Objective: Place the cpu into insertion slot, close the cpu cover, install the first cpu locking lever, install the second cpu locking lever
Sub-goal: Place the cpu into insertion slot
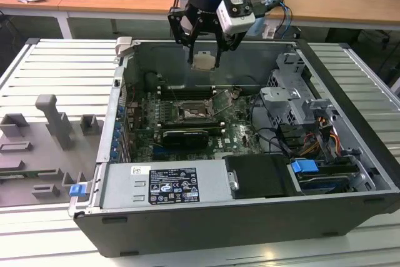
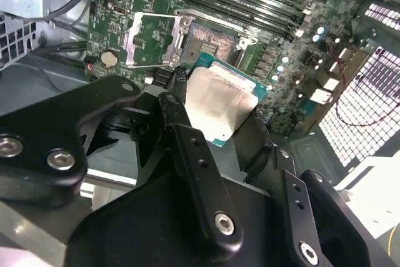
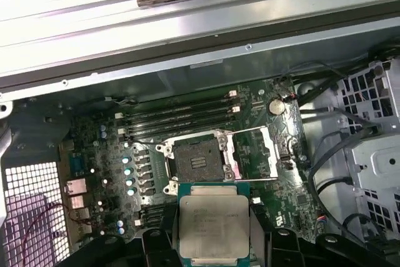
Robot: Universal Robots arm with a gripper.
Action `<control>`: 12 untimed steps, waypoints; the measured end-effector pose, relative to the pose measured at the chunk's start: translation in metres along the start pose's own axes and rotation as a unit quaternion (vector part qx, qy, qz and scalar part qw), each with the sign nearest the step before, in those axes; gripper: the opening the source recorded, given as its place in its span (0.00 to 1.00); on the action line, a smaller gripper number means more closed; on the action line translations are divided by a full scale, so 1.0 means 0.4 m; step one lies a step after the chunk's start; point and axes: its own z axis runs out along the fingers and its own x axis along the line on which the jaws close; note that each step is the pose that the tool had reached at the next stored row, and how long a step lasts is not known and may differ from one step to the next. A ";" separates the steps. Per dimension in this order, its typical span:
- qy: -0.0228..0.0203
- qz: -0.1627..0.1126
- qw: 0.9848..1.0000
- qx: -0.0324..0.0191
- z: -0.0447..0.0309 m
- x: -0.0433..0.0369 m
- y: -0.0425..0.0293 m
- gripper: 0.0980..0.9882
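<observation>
My gripper point(image 1: 204, 60) hangs above the open computer case, shut on the cpu point(image 1: 204, 61), a flat square chip with a dull silver top. Both wrist views show the cpu point(image 2: 217, 105) point(image 3: 212, 224) clamped between the black fingers point(image 2: 178, 117). Below it on the green board lies the insertion slot point(image 1: 191, 114) point(image 3: 197, 159) point(image 2: 209, 39), a dark square socket with a silvery rim. The cpu cover point(image 3: 257, 153) point(image 2: 150, 39) point(image 1: 220, 100) is swung open beside the slot, and the thin wire levers stand raised beside it. The cpu is well above the slot, apart from it.
Long black memory slots point(image 3: 178, 117) run beside the socket. A black card point(image 1: 184, 137) sits near the socket in the exterior view. A grey drive cage point(image 1: 290, 101) with cables is at the exterior view's right. Grey fixtures point(image 1: 53, 123) stand at its left.
</observation>
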 end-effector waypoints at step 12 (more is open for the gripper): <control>-0.005 0.055 0.998 0.000 0.007 0.000 -0.001 0.50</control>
